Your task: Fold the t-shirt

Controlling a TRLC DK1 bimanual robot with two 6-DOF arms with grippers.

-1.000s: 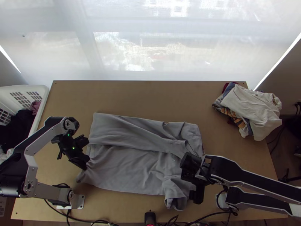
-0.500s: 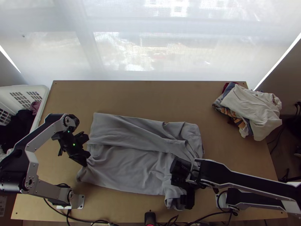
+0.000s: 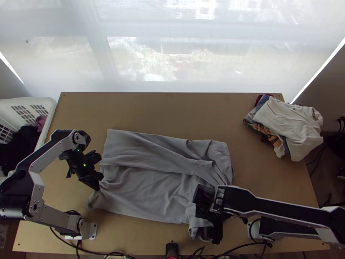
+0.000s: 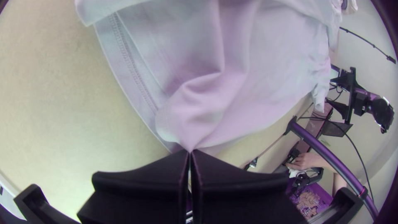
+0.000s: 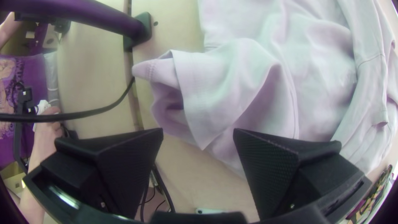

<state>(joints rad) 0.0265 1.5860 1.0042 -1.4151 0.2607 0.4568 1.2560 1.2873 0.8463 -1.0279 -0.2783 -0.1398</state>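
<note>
A grey t-shirt [image 3: 146,190] lies on the table, its far side folded over in a long strip and its near right end, a sleeve [image 3: 199,228], bunched near the front edge. My left gripper [image 3: 97,187] is at the shirt's left end; in the left wrist view the left gripper [image 4: 190,152] is shut on a pinch of the cloth [image 4: 195,120] close to the hem. Over the sleeve end stands my right gripper [image 3: 215,235]. In the right wrist view the right gripper [image 5: 198,132] is open, with the sleeve [image 5: 199,95] between and beyond its fingers.
A pile of folded clothes [image 3: 289,125] sits at the table's far right corner. A white basket [image 3: 51,113] with dark clothes stands off the left side. Cables [image 3: 241,246] run along the near edge. A person's hands [image 5: 49,124] are beyond that edge.
My right gripper has moved left and slightly toward the near edge, over the sleeve end. The left gripper, apart from a small early shift, has stayed at the shirt's left end.
</note>
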